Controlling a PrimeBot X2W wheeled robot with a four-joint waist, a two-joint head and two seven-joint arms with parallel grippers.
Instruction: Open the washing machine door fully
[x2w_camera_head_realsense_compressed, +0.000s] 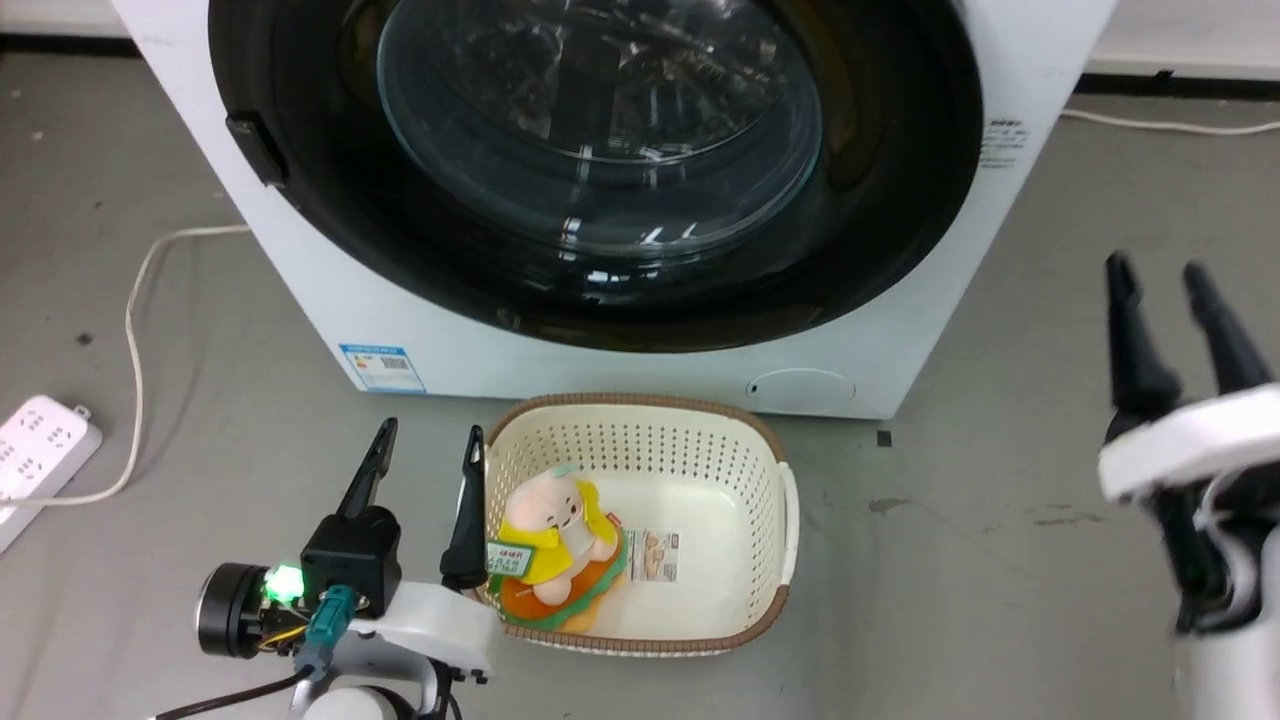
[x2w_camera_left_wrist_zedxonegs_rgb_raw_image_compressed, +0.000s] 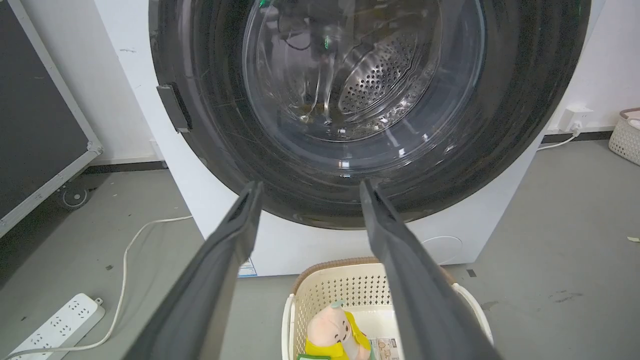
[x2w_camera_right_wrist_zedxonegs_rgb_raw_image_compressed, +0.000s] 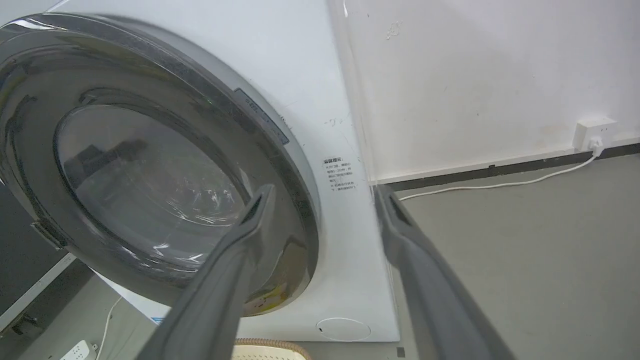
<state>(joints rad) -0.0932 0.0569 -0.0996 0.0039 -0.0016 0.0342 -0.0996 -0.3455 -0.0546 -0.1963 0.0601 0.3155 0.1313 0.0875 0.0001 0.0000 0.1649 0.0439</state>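
1. The door (x2w_camera_head_realsense_compressed: 600, 150) looks shut flush on the washing machine (x2w_camera_head_realsense_compressed: 320, 285), straight ahead of the robot, with its small black tab (x2w_camera_head_realsense_compressed: 258, 148) on the left edge
2. The step in hand seems to be the approach, as both grippers hang low and well apart from the door
3. Next, the left gripper (x2w_camera_head_realsense_compressed: 431, 430) would likely have to rise to the tab, catch it and pull outward in a wide swing, clearing the basket (x2w_camera_head_realsense_compressed: 620, 402) in front
4. Left jaws are spread wide and hold nothing; one finger sits beside the basket rim, contact unclear
5. The right gripper (x2w_camera_head_realsense_compressed: 1157, 266) is spread wide too, empty, over the floor to the machine's right
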